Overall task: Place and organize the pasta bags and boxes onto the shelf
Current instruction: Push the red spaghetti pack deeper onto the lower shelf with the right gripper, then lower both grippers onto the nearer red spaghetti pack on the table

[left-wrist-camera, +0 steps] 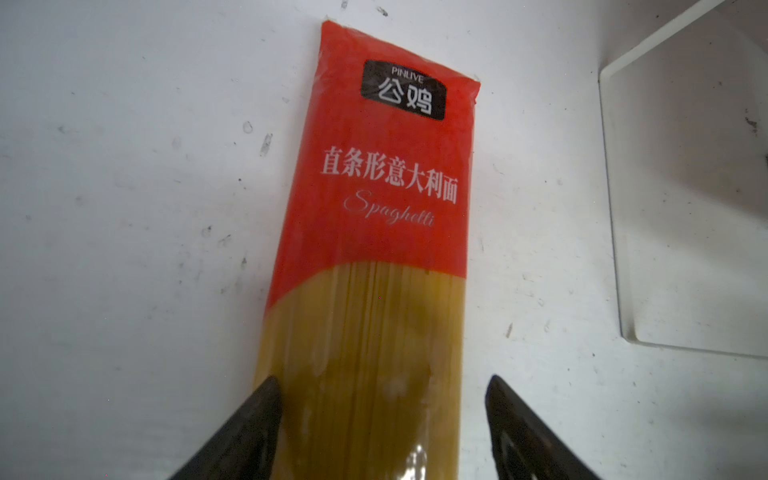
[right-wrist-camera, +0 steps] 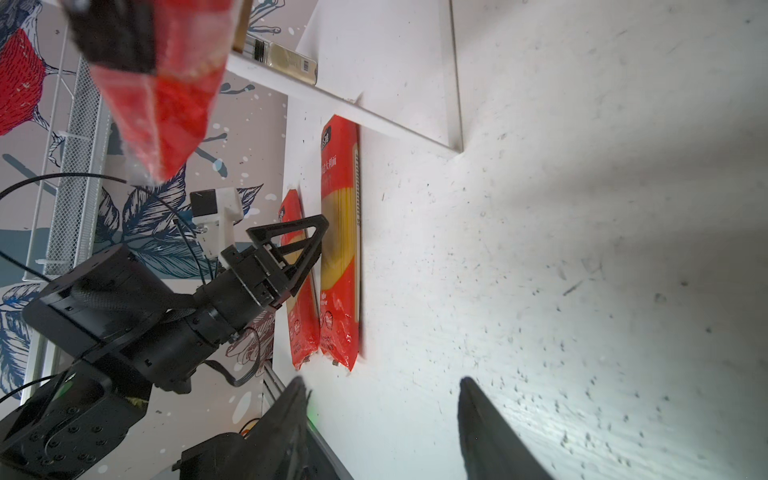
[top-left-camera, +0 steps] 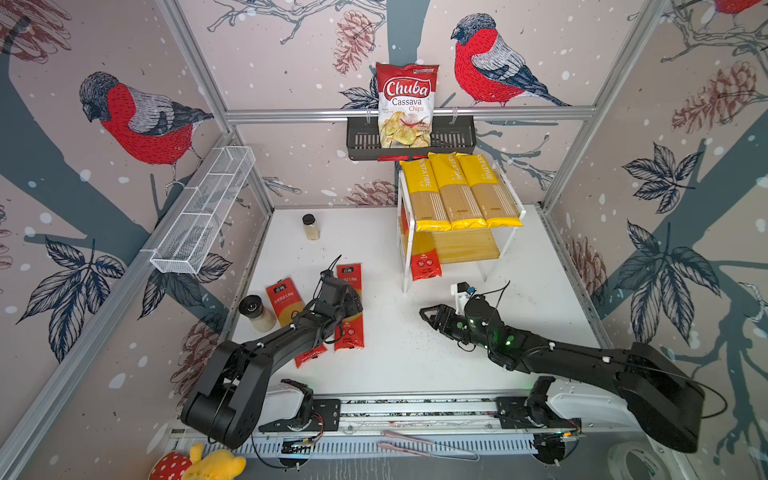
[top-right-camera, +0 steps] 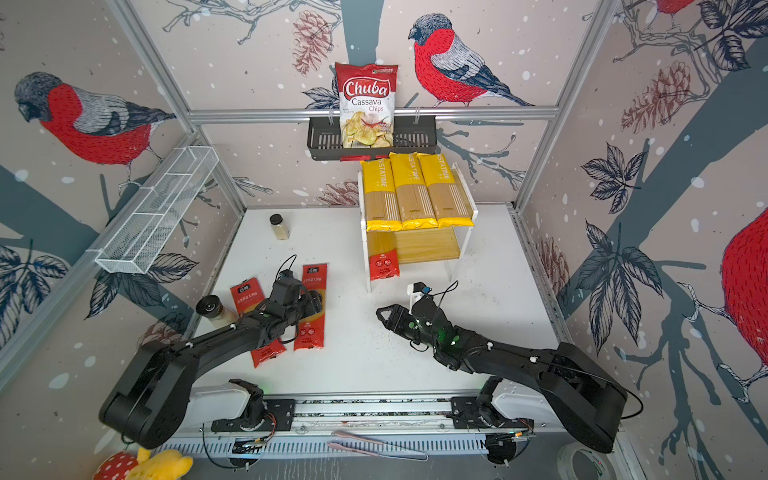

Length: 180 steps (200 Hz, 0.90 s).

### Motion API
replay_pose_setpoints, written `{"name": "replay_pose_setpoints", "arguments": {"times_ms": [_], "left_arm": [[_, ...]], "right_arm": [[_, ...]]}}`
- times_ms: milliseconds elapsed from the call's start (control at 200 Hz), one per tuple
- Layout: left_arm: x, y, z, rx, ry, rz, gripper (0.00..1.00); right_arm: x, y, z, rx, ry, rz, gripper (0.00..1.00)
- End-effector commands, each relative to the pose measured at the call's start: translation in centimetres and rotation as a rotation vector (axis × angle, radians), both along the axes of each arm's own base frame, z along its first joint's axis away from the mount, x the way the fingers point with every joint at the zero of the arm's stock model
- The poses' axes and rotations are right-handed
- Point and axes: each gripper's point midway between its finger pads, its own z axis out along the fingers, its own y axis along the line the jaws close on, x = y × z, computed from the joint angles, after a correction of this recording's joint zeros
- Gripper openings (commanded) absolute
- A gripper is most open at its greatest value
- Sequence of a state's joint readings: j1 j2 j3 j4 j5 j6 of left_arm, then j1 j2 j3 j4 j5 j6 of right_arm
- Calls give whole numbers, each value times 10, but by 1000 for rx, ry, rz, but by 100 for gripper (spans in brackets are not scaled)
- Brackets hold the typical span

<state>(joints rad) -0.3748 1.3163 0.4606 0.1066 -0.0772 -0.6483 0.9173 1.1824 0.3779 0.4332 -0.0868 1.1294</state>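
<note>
Red pack (left-wrist-camera: 374, 187) nearer the shelf (top-left-camera: 469, 247) is straddled by your left gripper (left-wrist-camera: 382, 380), jaws spread; lower squarely, then close. Your right gripper (right-wrist-camera: 383, 380) gapes empty.

Bird-print wallpaper (top-left-camera: 291, 62) is covering the back and side walls, with red-breasted birds (top-left-camera: 141, 120) perching on grey-blue branches among pinecones and dark leaves. Silver aluminium rails (top-left-camera: 291, 115) are framing the corners and crossing the back wall. A black slotted basket (top-left-camera: 453, 141) is hanging from the back rail, and a white wire mesh basket (top-left-camera: 203, 212) is hanging along the left-hand wall. The white counter (top-left-camera: 399, 365) is showing scuffs and dark specks under soft, even light.
</note>
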Motion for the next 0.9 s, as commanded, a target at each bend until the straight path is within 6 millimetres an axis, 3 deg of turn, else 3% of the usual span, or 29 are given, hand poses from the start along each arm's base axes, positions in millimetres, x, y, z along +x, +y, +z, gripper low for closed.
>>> {"name": "replay_pose_setpoints", "arguments": {"times_ms": [0,250,535,690,896], "left_arm": [[-5,-25,-8,-99,30,-106,71],[-28,-69,-18,-188,79,-195,66],[-71,-96,-29,-233,121,-235,66],[-89,-94,-29,-258,135,-228,65],[-79,-76,3,-227,12,-172,67]], "right_arm": [[4,0,6,10,-20,-16,58],[6,-4,3,-2,-12,-23,58],[1,-5,-13,-46,12,-3,57],[-4,-6,-27,-112,7,20,56],[-11,-2,-51,-177,25,57,54]]}}
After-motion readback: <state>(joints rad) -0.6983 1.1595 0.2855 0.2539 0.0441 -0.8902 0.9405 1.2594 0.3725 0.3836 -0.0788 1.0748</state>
